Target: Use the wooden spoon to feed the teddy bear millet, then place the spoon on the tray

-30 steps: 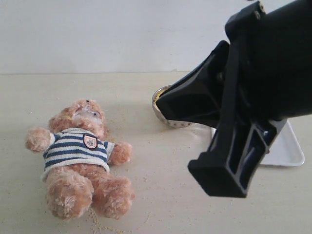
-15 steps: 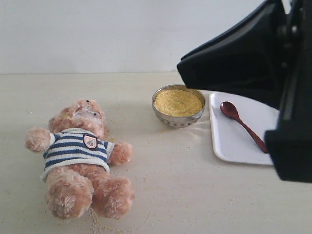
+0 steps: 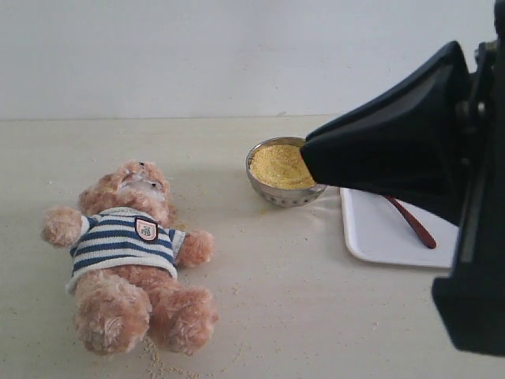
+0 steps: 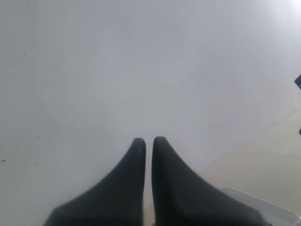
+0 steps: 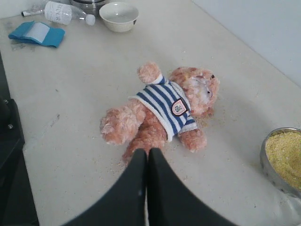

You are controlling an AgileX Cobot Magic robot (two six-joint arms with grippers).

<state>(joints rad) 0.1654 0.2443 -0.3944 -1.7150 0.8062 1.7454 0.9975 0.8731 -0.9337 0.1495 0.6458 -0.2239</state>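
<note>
Pressed shut, hand (image 5: 147,151) high up, well clear of teddy bear (image 5: 164,110) sprawled face-up on counter (image 5: 70,94); millet (image 5: 287,157) in metal bowl (image 5: 265,155) nearby; white bowl (image 5: 119,15), bottle (image 5: 63,12), blue cloth (image 5: 37,33) well apart.

A staged robot test bench, most likely a lab rather than a home. A plain pale worktop (image 3: 316,316) runs up to a blank white wall (image 3: 197,55). A bulky black robot arm (image 3: 410,158) fills the right of the exterior view. The props look laid out for an exercise: a toy bear (image 3: 126,253) on its back, a metal bowl (image 3: 264,188) of millet (image 3: 276,166), a white tray (image 3: 379,237), and loose grains scattered about. Well apart from the bear sit spare items: a plastic bottle (image 5: 63,12), a white bowl (image 5: 119,15) and a blue cloth (image 5: 37,34).
</note>
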